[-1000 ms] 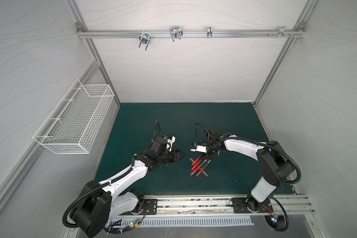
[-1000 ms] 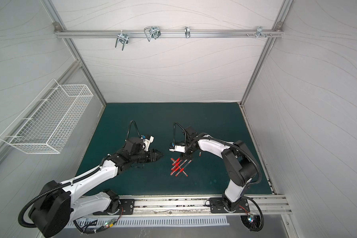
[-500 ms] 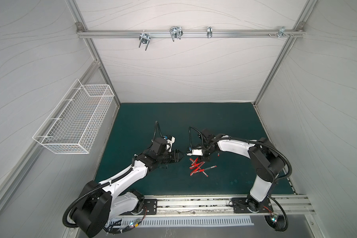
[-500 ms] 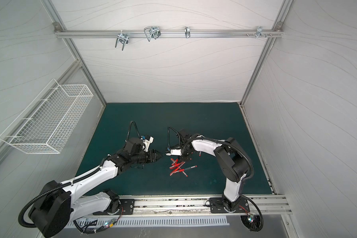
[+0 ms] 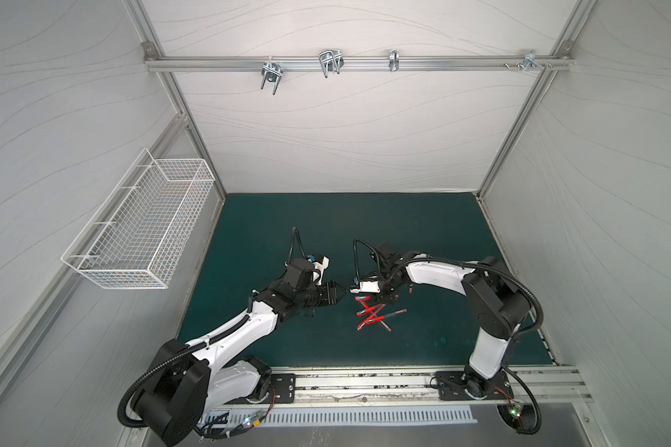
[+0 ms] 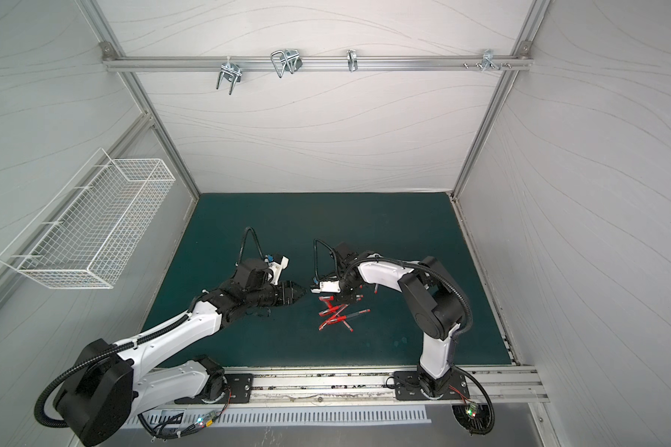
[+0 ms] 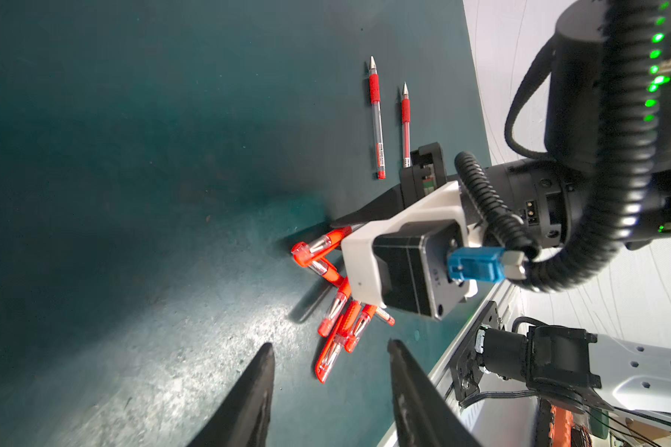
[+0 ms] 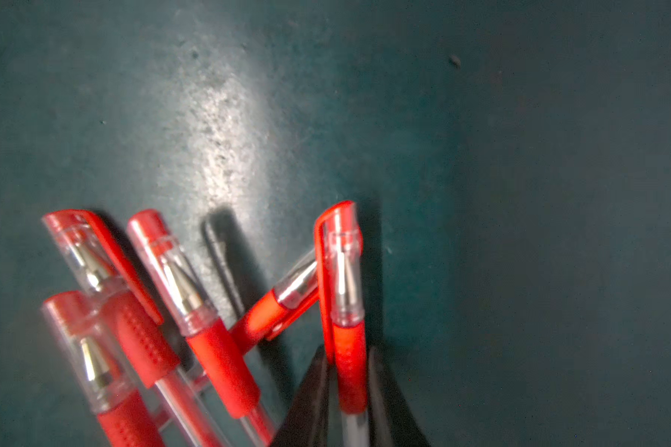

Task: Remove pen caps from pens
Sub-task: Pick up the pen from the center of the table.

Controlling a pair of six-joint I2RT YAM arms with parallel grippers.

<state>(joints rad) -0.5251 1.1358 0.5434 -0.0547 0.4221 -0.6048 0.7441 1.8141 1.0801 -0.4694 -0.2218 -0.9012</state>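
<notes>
Dark green matting (image 5: pixel 272 224) covers the worktop, and near its middle, toward the front edge, a pile of pens (image 5: pixel 372 315) is seen with pen caps (image 8: pixel 74 247) on. One capped pen (image 8: pixel 345 271) is pinched at its red grip by the right gripper (image 8: pixel 345 352). The left gripper (image 5: pixel 341 298) is held spread just beside the pile. Two uncapped pens (image 7: pixel 376 116) are laid side by side, apart from it.

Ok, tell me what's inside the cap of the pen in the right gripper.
Through the clear cap the pen's silver pointed tip shows. The cap's red end is opaque, so anything inside there is hidden.
</notes>
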